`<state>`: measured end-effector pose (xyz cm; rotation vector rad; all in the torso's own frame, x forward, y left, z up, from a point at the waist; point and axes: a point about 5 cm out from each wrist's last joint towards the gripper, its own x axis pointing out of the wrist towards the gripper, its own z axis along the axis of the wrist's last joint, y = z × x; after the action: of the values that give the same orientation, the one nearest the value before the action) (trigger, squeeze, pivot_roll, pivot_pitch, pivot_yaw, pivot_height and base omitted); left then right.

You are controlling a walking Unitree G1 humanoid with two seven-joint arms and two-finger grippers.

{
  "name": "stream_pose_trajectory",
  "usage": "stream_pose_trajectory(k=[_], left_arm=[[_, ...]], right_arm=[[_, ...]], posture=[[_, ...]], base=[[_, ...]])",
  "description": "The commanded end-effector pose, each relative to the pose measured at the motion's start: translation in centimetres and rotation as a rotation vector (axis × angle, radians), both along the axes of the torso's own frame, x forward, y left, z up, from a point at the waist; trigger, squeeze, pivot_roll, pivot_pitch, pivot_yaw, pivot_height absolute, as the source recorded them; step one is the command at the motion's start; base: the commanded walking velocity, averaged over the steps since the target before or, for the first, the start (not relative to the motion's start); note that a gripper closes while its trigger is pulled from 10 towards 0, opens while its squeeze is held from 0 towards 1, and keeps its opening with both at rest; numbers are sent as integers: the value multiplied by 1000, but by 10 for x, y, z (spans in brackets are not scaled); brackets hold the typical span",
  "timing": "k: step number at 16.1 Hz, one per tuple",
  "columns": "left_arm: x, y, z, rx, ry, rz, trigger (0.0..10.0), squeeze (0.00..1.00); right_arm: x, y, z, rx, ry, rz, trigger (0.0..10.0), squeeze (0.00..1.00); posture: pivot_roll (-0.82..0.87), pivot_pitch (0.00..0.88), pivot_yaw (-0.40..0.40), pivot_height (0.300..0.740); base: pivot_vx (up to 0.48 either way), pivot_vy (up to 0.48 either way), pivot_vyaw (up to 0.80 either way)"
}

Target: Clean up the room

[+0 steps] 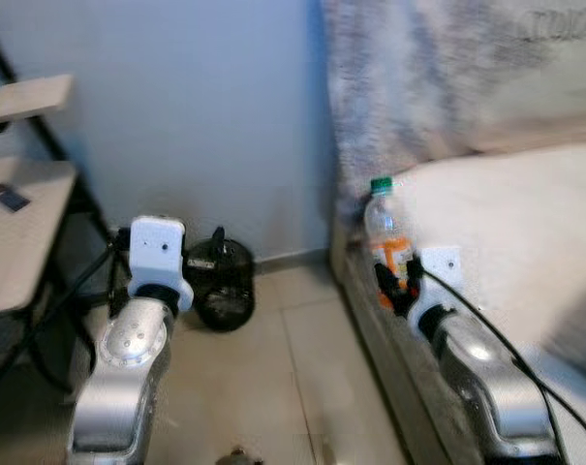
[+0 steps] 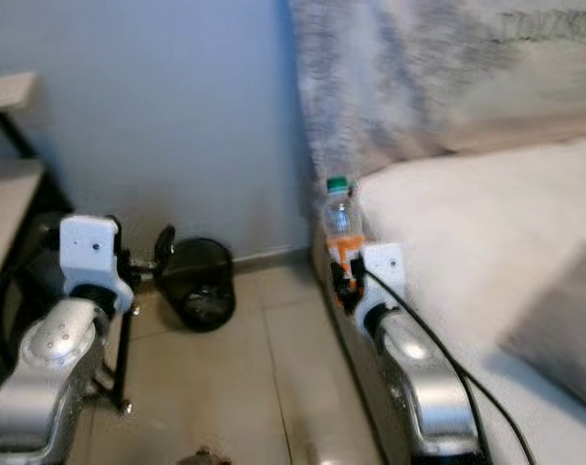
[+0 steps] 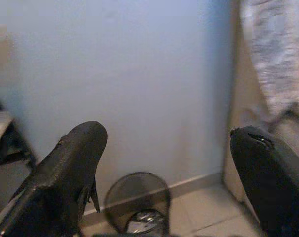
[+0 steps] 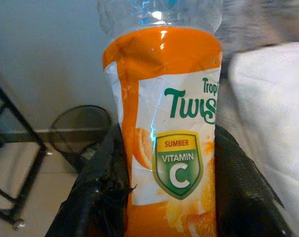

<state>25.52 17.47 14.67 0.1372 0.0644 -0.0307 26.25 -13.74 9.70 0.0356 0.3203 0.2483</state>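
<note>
The right gripper (image 1: 397, 281) has its fingers clamped around an upright orange-labelled drink bottle (image 1: 386, 231), green cap on top, held up just beside the bed (image 1: 525, 223) edge. Over by the wall sits the black mesh wastebasket (image 1: 221, 284), surely the bottle's destination. The left gripper (image 3: 169, 168) points at it, fingers spread apart, holding nothing.

- We see a clear plastic bottle (image 1: 386, 232) with green cap and orange label, upright, clamped in our right end effector (image 1: 394, 284).
- A black mesh wastebasket (image 1: 222, 283) stands on the floor against the wall.
</note>
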Motion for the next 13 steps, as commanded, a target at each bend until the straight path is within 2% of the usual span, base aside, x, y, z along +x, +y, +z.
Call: stream_pose_trajectory(k=[1, 4, 6, 8, 13], left_arm=[[0, 2, 0, -7, 11, 4, 10000, 1000], [-1, 2, 0, -4, 11, 8, 10000, 1000], [0, 1, 0, -2, 10, 7, 10000, 1000], [-1, 1, 0, 1, 10, 5, 10000, 1000], [-2, 0, -1, 1, 10, 2, 10000, 1000]], right_arm=[[1, 1, 2, -3, -14, 14, 10000, 0], [2, 2, 3, 7, -25, 22, 10000, 0], [1, 3, 3, -22, -24, 53, 10000, 0], [2, 4, 2, -33, -26, 58, 10000, 0], [4, 5, 1, -67, -50, 72, 10000, 0]], posture=[[-42, 64, 44, 740], [-43, 65, 38, 740], [-39, 65, 33, 740], [-39, 59, 32, 740], [-32, 43, 19, 740]], base=[[319, 0, 0], [325, 0, 0], [321, 0, 0], [317, 0, 800], [313, 0, 0]])
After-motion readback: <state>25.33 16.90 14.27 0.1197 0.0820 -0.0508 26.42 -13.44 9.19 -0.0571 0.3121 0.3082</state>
